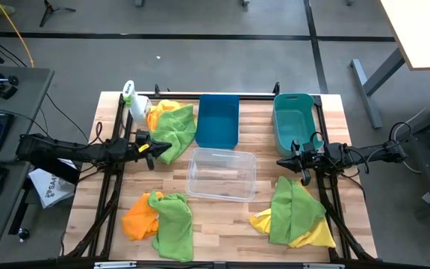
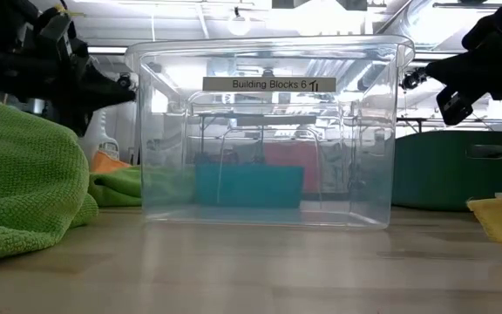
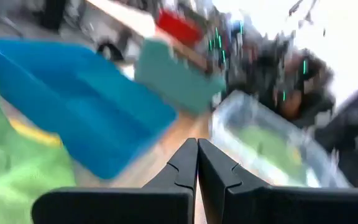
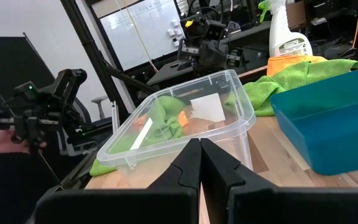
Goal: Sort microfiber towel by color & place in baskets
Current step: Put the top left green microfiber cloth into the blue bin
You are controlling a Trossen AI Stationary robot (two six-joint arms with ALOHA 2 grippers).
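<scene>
Wooden table (image 1: 222, 224) seen from above, with three baskets: dark blue basket (image 1: 218, 119) at the far middle, teal basket (image 1: 295, 119) at the far right, clear basket (image 1: 221, 174) in the centre, nearer than the blue one and apart from it. All three without any towel inside, as far as the high view shows. Microfiber towels in three heaps: far-left heap (image 1: 172, 125) of lime green over yellow and orange, touching the blue basket's left side; near-left heap (image 1: 161, 218) with orange beside lime green; near-right heap (image 1: 295, 213) with lime green lying on yellow. White spray bottle (image 1: 134, 101) with green top standing just left of the far-left heap. Left gripper (image 1: 152, 147) over the near edge of the far-left heap, fingers (image 3: 185, 171) pressed together with nothing between them, pointing toward the clear basket. Right gripper (image 1: 284, 161) between the clear basket and the teal basket, above bare table, fingers (image 4: 188, 163) likewise closed and empty, aimed across the clear basket. From table height, clear basket filling the middle, labelled "Building Blocks 6", green cloth at left and a yellow corner at right.
</scene>
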